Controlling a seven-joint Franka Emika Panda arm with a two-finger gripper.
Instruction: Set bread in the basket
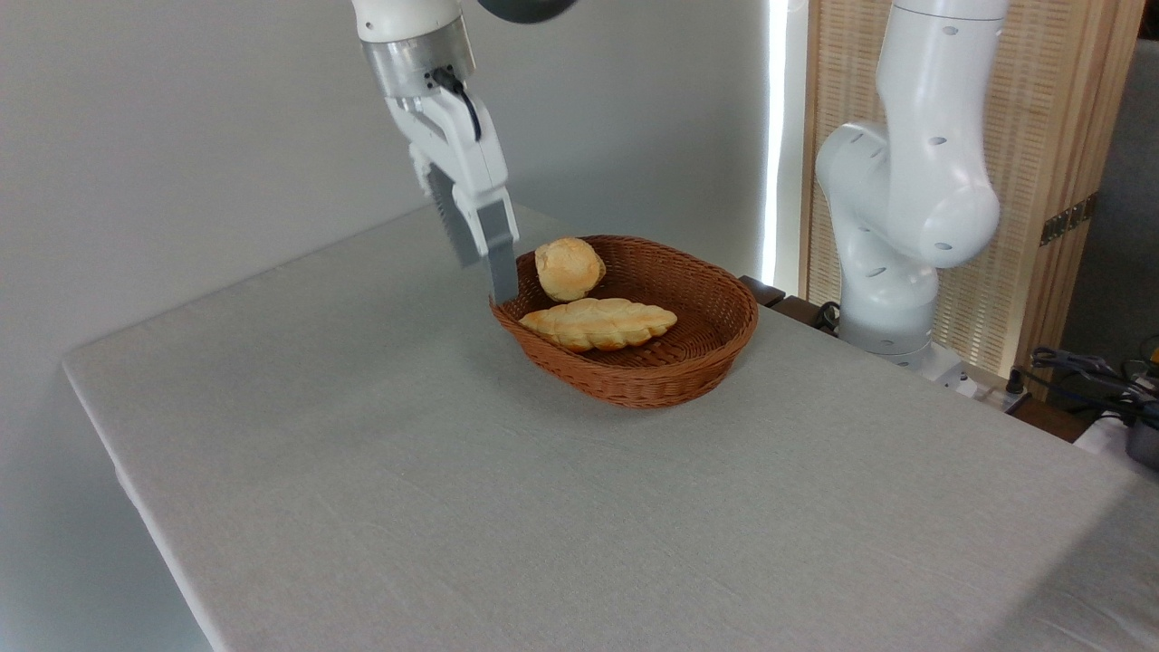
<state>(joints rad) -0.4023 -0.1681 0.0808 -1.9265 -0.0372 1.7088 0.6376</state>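
Observation:
The bread (569, 268), a small round golden bun, rests inside the basket (715, 349) against its far left wall. The basket is an oval reddish-brown wicker one standing on the table toward the back. A long pale braided loaf (598, 323) lies across the basket floor just in front of the bun. My gripper (486, 281) hangs tilted just left of the bun, at the basket's left rim, with its fingertips (503, 288) pointing down. Its fingers stand apart, open, with nothing between them, and the bun is free of them.
The table (407, 471) is covered in a light grey cloth and its edges run along the left and front. The arm's white base (892, 272) stands behind the table on the right, with cables (1087, 371) and a wooden slatted screen (1059, 136) beyond it.

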